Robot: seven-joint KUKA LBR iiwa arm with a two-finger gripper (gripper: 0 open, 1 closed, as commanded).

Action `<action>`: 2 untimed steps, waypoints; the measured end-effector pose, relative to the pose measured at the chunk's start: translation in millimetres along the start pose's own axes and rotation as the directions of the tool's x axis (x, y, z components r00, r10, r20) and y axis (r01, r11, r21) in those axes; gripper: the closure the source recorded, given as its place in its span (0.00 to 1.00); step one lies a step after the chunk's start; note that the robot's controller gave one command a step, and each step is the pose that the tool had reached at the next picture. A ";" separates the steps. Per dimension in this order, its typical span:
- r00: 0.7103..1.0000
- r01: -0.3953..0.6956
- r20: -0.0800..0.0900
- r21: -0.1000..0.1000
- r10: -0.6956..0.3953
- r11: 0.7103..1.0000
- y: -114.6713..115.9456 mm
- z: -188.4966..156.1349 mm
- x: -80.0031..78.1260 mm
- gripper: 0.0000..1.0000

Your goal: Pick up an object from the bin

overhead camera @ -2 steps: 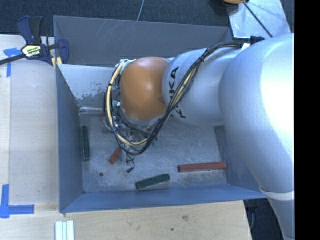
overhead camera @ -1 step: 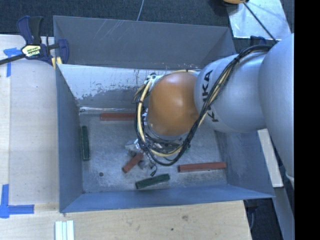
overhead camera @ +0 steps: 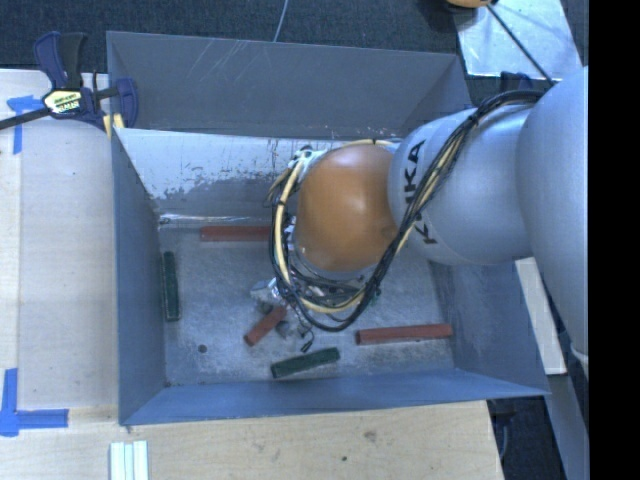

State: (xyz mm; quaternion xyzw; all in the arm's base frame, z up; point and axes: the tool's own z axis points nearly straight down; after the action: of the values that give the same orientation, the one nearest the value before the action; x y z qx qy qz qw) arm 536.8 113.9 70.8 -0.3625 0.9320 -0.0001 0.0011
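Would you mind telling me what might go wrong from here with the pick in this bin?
1. The gripper is low beside the short reddish-brown stick, which lies tilted; a grip on its end alone might let it swivel or slip out.
2. The dark green stick lies close by; it could get nudged or dragged along.
3. The wrist cables hang over the spot, so a poor grip may be hard to see.
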 end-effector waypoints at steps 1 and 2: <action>1.000 -0.002 0.001 -0.001 0.002 1.000 -7.3 -117.4 8.4 1.00; 1.000 -0.002 0.000 -0.001 0.002 1.000 -7.4 -117.3 8.5 1.00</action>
State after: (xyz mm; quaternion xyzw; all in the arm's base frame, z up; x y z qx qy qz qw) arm 535.2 102.7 188.1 -0.3615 0.9324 0.0004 0.0011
